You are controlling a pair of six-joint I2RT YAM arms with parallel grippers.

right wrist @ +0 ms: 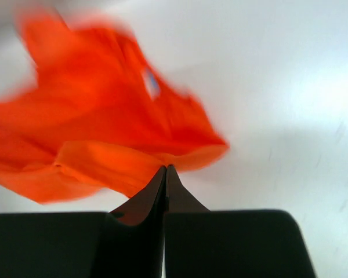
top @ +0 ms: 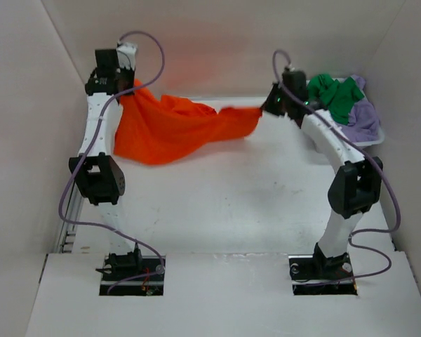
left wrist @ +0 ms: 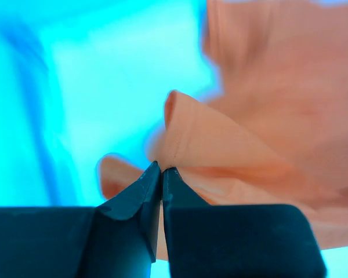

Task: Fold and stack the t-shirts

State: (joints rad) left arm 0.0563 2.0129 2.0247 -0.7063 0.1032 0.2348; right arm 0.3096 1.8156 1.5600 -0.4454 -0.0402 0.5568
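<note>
White table (top: 231, 203) beneath orange t-shirt (top: 168, 130) strung between left gripper (left wrist: 161, 171) and right gripper (right wrist: 165, 169), both clenched on its edges

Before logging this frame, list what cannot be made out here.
Top view: basket interior, hidden under the green shirt, lavender shirt and right arm.
Left wrist view: orange shirt blurred, colours washed out; outline unreadable beyond the left pincer.
Right wrist view: the shirt's left part cut off by the edge, blurred past the right pincer.
</note>
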